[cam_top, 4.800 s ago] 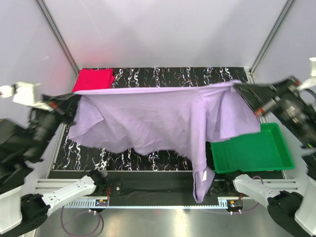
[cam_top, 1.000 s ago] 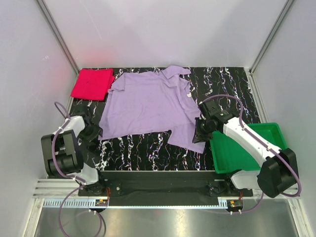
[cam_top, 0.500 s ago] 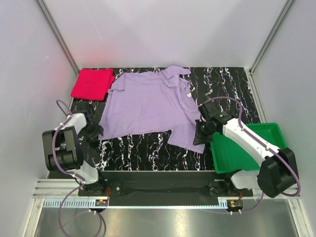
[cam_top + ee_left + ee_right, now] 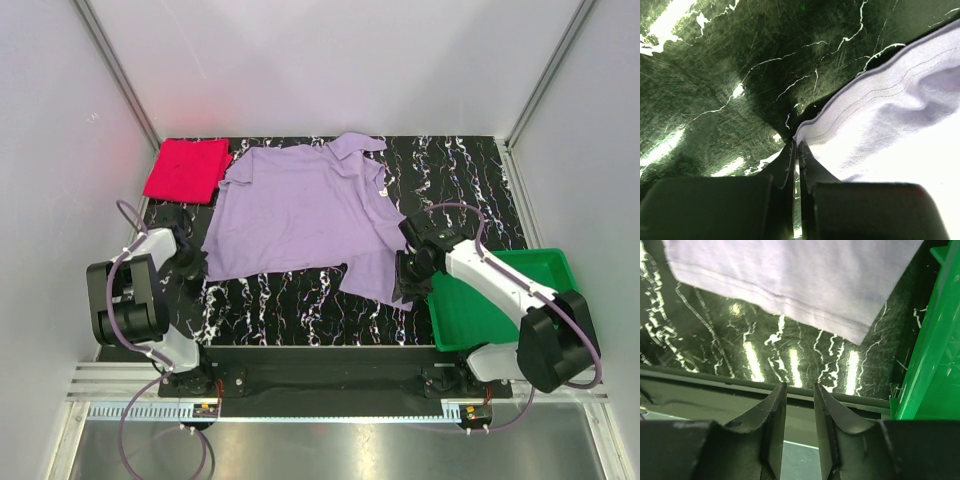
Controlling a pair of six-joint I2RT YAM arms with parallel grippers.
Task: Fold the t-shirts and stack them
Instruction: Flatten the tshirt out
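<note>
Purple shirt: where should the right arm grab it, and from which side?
Grip the purple shirt at its near right corner. It lies flat, with bare table in front and the green tray beside it, so come in low from the near side, jaws straddling the edge.

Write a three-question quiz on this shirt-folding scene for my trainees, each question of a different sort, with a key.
1. True or false: the pink-red shirt lies inside the green tray.
2. The lavender shirt is: A) spread out on the table; B) hanging in the air between the arms; C) folded into a small square.
3. Which is shut: the left gripper or the right gripper?

Key: 1 false; 2 A; 3 the left gripper.
</note>
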